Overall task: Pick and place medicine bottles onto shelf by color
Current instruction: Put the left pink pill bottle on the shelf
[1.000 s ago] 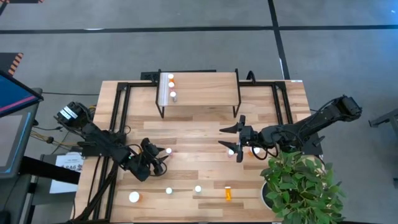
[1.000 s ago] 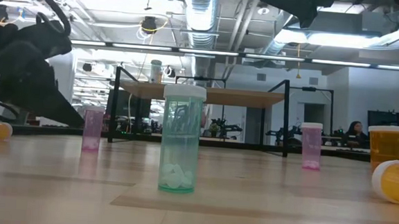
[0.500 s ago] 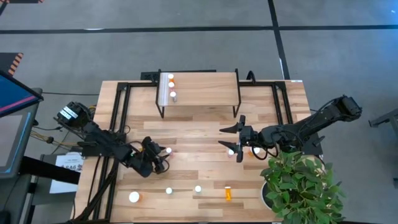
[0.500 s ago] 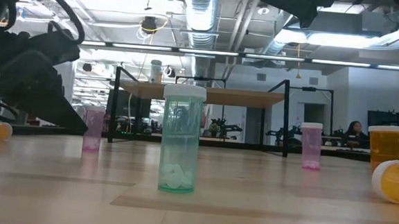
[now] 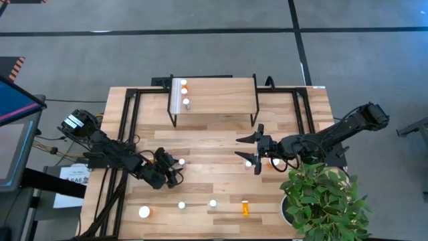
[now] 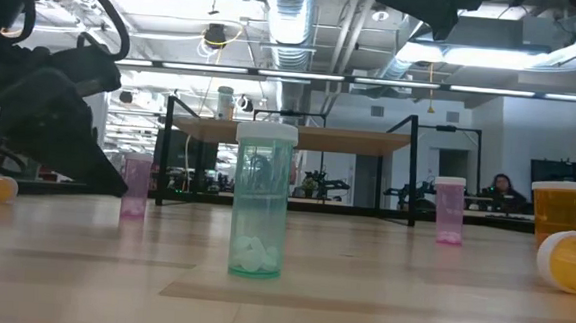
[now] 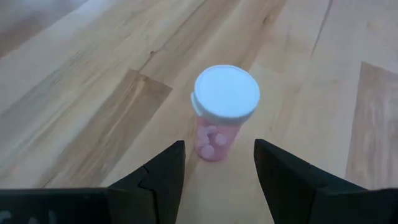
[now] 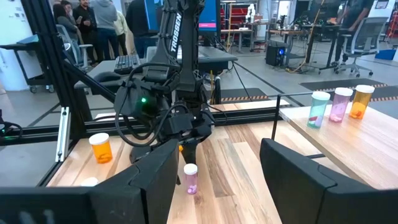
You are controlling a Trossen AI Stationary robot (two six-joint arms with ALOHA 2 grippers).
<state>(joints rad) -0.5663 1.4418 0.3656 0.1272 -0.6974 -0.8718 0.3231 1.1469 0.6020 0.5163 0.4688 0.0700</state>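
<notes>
A pink medicine bottle point(image 7: 222, 112) with a white cap is seen standing upright on the worktop point(image 5: 214, 144), just ahead of the left hand point(image 7: 217, 168), whose two dark fingers are spread apart on either side of it without touching it; small pink pills can be made out through its wall. In the high view this bottle point(image 5: 180, 162) is found at the tip of the left hand point(image 5: 170, 171), left of the worktop's middle. Three bottles are lined up on the shelf point(image 5: 221, 94) near its left edge; in the right wrist view they are shown as a pale green one point(image 8: 319, 109), a pink one point(image 8: 339, 104) and an orange one point(image 8: 360, 101). A pale green bottle point(image 6: 262, 200) is seen upright in the low view, with a few white pills lying at its bottom. An orange bottle point(image 5: 245, 208) is laid on its side near the front edge, beside two white-capped upright ones point(image 5: 212, 203) and a wider orange-and-white one point(image 5: 144, 212). The right hand point(image 5: 253, 148) is held over the worktop right of centre, fingers spread wide, with a pink bottle point(image 6: 449, 209) and an orange bottle point(image 6: 558, 212) close by it. A potted plant point(image 5: 321, 201) is placed at the front right corner.
</notes>
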